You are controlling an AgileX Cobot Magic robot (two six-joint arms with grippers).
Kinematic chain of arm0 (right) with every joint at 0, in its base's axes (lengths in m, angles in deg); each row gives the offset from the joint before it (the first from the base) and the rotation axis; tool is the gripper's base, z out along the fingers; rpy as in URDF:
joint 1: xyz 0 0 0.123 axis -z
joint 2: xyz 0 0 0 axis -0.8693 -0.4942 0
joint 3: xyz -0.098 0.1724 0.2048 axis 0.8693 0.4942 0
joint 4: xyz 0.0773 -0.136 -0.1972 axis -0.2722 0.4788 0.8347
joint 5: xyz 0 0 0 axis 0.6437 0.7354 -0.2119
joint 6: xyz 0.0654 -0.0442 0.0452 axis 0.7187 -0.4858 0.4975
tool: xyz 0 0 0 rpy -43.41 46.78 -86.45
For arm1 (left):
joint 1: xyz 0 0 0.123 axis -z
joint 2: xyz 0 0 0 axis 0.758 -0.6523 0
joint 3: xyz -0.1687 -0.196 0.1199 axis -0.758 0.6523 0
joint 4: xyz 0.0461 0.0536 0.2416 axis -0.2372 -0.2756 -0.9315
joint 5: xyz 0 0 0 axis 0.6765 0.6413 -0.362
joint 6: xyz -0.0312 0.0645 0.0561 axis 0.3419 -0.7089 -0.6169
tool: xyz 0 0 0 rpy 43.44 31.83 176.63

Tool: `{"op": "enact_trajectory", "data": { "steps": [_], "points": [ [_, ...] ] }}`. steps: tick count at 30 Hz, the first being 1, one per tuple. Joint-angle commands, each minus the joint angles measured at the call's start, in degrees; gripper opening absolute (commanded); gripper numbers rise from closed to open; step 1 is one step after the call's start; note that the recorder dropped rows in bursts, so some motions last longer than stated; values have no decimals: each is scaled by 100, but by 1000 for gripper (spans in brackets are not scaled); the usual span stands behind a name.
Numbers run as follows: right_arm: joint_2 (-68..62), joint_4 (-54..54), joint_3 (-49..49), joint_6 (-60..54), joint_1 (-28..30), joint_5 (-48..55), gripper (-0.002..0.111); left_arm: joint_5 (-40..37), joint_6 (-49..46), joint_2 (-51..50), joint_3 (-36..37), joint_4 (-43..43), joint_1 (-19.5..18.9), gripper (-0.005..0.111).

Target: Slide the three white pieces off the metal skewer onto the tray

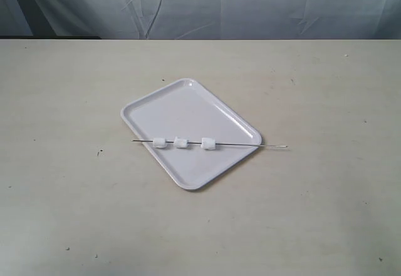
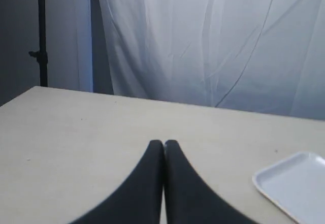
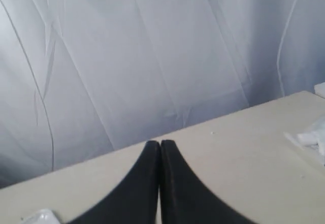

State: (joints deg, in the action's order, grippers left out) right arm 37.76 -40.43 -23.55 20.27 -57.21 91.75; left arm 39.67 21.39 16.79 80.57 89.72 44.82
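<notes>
A glossy white tray (image 1: pixel 188 110) lies at an angle in the middle of the beige table. Across its near part rests a thin metal skewer (image 1: pixel 244 145), both ends sticking out past the rim. Three white pieces are threaded on it: one (image 1: pixel 160 143), a second (image 1: pixel 182 142) and a third (image 1: pixel 208 143), all over the tray. Neither arm appears in the exterior view. My left gripper (image 2: pixel 163 142) is shut with nothing in it, high over bare table, with a corner of the tray (image 2: pixel 294 186) off to one side. My right gripper (image 3: pixel 160 142) is shut and empty too.
A white curtain (image 1: pixel 200 4) hangs behind the table's far edge. A dark stand pole (image 2: pixel 41 31) rises past the table in the left wrist view. Crumpled clear plastic (image 3: pixel 311 138) lies on the table in the right wrist view, and another pale scrap (image 3: pixel 40 217) sits nearby.
</notes>
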Motion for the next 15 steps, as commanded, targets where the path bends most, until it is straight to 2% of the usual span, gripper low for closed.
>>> {"op": "enact_trajectory", "data": {
  "steps": [1, 5, 15],
  "points": [
    [37, -179, 11, 18, 29, -974, -1, 803, 42, 29, 20, 211, -1, 0],
    [37, -179, 11, 18, 29, -1484, -1, 1661, 42, 29, 20, 211, -1, 0],
    [37, -179, 11, 18, 29, -2197, -1, 2170, 54, 29, 20, 164, -1, 0]
  ]
}}
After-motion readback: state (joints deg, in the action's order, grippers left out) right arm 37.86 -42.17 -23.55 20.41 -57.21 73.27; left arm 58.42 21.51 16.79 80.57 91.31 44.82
